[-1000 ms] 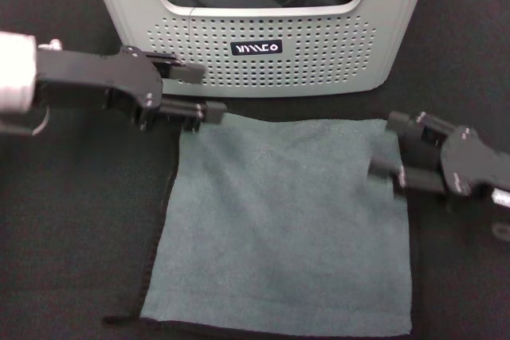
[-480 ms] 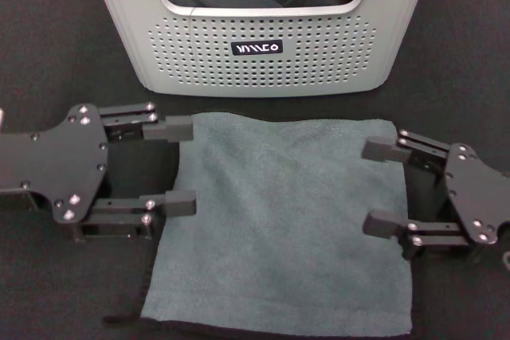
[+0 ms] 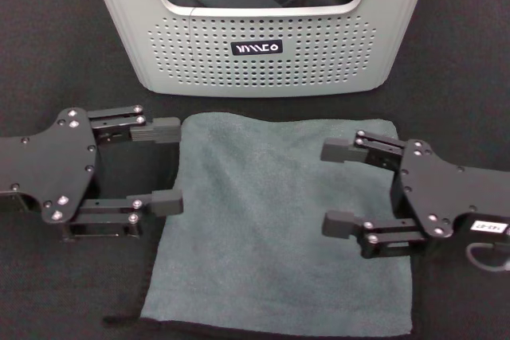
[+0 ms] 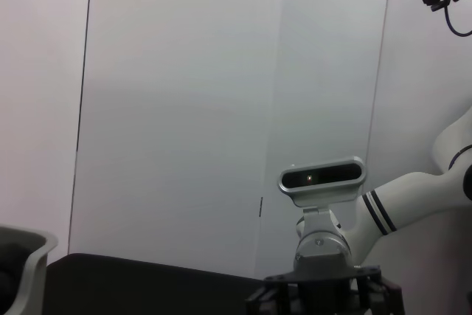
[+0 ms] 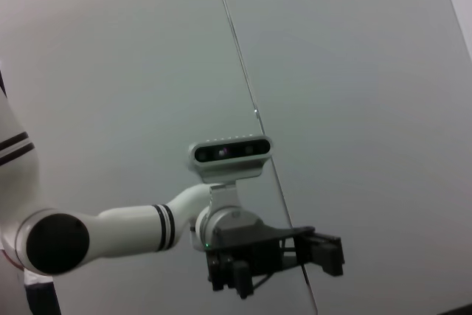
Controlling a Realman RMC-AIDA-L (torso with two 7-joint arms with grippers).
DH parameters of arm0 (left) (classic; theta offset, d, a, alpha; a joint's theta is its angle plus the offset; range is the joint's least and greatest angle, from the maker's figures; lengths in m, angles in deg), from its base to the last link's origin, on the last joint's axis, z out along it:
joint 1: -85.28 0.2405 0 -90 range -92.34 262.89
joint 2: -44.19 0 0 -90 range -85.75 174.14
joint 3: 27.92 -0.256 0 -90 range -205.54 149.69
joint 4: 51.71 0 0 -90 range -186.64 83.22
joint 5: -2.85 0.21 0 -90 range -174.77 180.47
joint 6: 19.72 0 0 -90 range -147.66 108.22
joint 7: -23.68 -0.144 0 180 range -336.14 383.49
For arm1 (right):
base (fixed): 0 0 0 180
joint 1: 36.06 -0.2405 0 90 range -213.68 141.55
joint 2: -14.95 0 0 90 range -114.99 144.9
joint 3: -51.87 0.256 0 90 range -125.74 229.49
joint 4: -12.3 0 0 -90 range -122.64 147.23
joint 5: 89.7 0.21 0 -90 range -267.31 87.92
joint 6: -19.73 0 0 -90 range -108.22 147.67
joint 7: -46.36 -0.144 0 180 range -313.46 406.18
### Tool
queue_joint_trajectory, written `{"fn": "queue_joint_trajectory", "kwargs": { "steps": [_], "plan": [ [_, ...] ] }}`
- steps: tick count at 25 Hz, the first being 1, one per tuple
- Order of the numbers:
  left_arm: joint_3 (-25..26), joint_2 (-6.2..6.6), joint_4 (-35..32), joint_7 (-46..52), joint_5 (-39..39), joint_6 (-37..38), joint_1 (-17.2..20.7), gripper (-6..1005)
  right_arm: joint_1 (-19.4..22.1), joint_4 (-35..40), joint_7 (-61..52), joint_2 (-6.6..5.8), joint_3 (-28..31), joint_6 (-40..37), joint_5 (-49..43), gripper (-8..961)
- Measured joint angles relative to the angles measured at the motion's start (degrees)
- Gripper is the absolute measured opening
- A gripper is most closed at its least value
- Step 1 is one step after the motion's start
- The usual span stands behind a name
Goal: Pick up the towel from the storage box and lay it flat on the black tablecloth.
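Head view: the towel (image 3: 283, 232) lies spread on the black tablecloth (image 3: 56, 61), in front of the storage box (image 3: 263, 45). The left gripper (image 3: 167, 163) and right gripper (image 3: 336, 187) flank it, jaws wide, empty; the laying-out looks done, so withdrawal seems next. Left wrist view: wall, box rim (image 4: 26, 256), tablecloth and the right arm with its gripper. Right wrist view: the left gripper, far off

You see: towel (image 3: 279, 228), grey-teal terry, what looks like a black hem; storage box (image 3: 263, 45), light grey, perforated in rows; black tablecloth (image 3: 56, 61) beneath.
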Motion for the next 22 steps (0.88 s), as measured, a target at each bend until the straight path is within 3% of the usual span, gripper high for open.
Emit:
{"fn": "queue_joint_trajectory", "kwargs": {
  "steps": [22],
  "plan": [
    [0.93,0.96,3.17,-1.02,0.28,-0.3,-1.83,741,-0.77,-0.02,0.42,0.16,-2.32,-3.83,3.37,870]
  ]
}}
